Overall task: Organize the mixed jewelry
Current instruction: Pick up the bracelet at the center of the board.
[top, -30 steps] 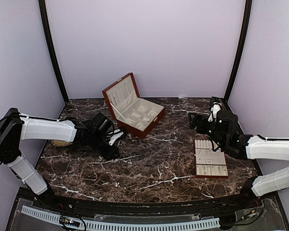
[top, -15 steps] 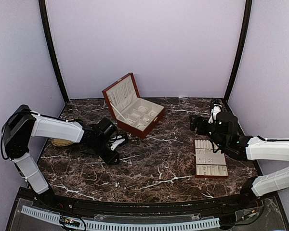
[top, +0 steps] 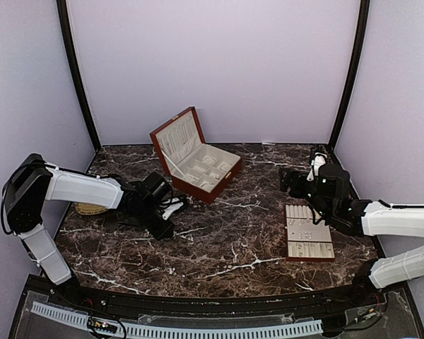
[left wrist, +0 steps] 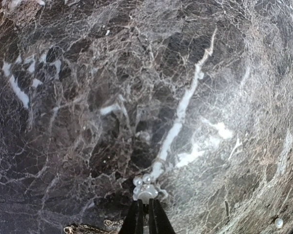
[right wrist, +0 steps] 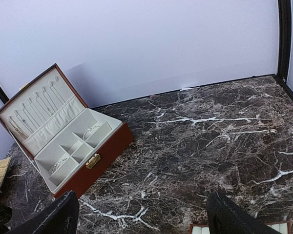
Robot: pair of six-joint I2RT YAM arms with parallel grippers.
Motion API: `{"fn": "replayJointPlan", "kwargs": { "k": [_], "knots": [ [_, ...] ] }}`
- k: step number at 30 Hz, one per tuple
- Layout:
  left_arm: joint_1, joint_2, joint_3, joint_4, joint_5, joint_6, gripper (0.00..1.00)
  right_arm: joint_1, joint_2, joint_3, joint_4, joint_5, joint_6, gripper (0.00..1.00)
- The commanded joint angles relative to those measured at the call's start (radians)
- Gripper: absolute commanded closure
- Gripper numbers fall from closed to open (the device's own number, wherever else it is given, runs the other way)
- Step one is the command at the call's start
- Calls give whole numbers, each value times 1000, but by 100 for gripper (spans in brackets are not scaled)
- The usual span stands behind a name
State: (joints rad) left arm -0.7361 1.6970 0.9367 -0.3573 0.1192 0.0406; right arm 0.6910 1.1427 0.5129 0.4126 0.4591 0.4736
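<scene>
- Watching the left pincer (left wrist: 146, 217) through its wrist camera: its fingers are sitting almost together with only a slit between them. They are pinching a small silvery piece (left wrist: 145, 189) with round beads at the very tips, low over the dark marble surface (left wrist: 88, 97).
- I am seeing a thin chain (left wrist: 85, 227) lying just left of those fingers, and a pale bead (left wrist: 279, 223) lying well off to their right.
- From above, the left arm is reaching over the left half of the surface, with its pincer pointing down in front of the wooden box (top: 198, 169) and apart from it.
- The box is standing open with its lid raised, and I am making out thin bracelets (right wrist: 90, 130) lying in two of its compartments.
- The right pincer (right wrist: 141, 209) is hanging spread wide and gripping nothing, near the far end of the slotted tray (top: 309, 236).
- Small specks are showing on the tray, but I cannot tell what they are.
</scene>
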Motion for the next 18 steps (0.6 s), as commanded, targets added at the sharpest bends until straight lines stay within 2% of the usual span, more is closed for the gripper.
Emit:
{"fn": "replayJointPlan", "kwargs": {
  "k": [1,10,18],
  "knots": [
    [-4,-19,1,-26,21,-6,94,-5,-26,-17,35,28,7,9],
    [-4,-78,-5,6,48,-19,100,-5,-42,-17,26,38,9,8],
    [-5,-132,-15,31,43,-22,100,-5,-54,-15,19,50,6,9]
  ]
}}
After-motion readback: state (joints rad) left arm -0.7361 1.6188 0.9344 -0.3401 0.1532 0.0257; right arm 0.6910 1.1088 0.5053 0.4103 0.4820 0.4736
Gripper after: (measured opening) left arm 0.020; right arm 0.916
